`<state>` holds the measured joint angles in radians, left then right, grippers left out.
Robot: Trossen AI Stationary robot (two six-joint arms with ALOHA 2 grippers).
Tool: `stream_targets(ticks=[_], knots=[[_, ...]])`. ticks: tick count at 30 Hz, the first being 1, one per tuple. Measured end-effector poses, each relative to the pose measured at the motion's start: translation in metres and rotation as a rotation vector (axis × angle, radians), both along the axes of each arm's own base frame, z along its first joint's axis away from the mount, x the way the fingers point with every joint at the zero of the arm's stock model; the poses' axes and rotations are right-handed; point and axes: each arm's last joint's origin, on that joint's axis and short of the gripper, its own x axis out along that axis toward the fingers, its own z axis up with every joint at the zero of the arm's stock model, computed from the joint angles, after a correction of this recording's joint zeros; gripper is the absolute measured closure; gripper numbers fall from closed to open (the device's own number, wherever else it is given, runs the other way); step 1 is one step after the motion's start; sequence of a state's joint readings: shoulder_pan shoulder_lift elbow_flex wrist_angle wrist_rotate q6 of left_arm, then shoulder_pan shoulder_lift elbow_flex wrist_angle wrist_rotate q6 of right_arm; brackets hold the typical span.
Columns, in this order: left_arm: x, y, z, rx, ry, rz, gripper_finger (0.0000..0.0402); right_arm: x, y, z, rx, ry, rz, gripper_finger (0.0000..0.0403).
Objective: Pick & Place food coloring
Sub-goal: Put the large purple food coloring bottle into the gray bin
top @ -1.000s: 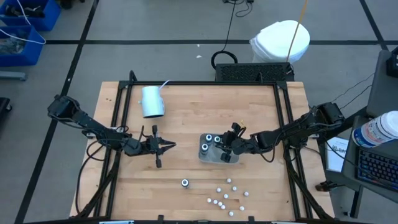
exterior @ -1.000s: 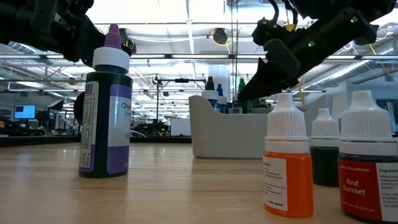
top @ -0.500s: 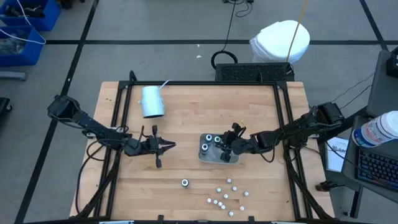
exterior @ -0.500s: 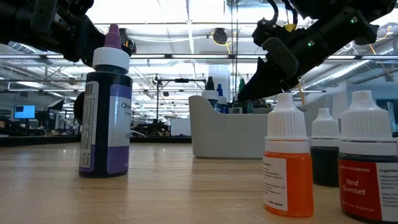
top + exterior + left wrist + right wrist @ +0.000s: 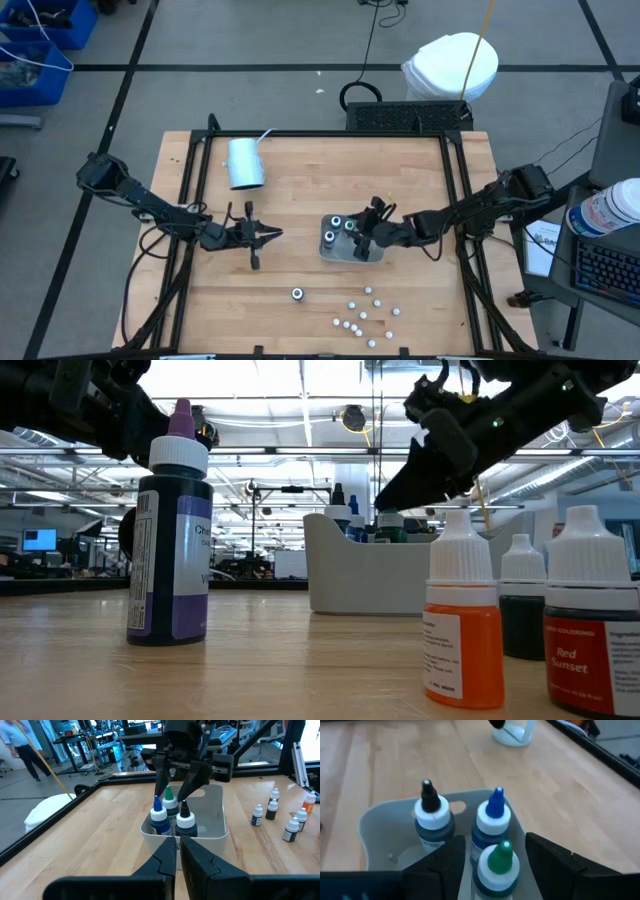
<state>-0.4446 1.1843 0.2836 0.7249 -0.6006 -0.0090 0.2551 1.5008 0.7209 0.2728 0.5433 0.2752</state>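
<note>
Right tool hangs over the translucent grey tray near the middle of the wooden surface, its two fingers spread apart on either side of a green-tipped bottle and not touching it; it holds nothing. In the right wrist view that bottle stands upright in the tray, just beside a blue-tipped bottle and near a black-tipped bottle, all three inside the tray walls. The left wrist view shows the same three from the other side, with the right tool directly above the green tip. Left tool sits well apart to the tray's left, well above the surface, fingers pressed together with nothing between them, pointing toward the tray. Outside the tray, one dark bottle with a purple tip stands alone on the surface toward the front edge, seen from above as a single round cap. To its right a loose cluster of small white-capped bottles stands upright, apart from the tray; in the low view the nearest ones are an orange bottle, a dark one behind it and a red one at the edge of view. A pale blue cup lies on its side toward the far left corner of the surface, well apart from everything else.
</note>
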Motion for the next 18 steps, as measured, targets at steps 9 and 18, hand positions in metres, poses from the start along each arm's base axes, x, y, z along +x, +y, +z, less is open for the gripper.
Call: stream_targets(ticks=[9,18], knots=[[0.000,0.000,0.000,0.001,0.002,0.000,0.0369,-0.011,0.014,0.028,-0.040,-0.081,0.091,0.0198],[0.000,0.001,0.000,0.006,-0.005,0.027,0.0369,-0.054,0.045,0.062,-0.069,-0.165,0.340,0.0245]])
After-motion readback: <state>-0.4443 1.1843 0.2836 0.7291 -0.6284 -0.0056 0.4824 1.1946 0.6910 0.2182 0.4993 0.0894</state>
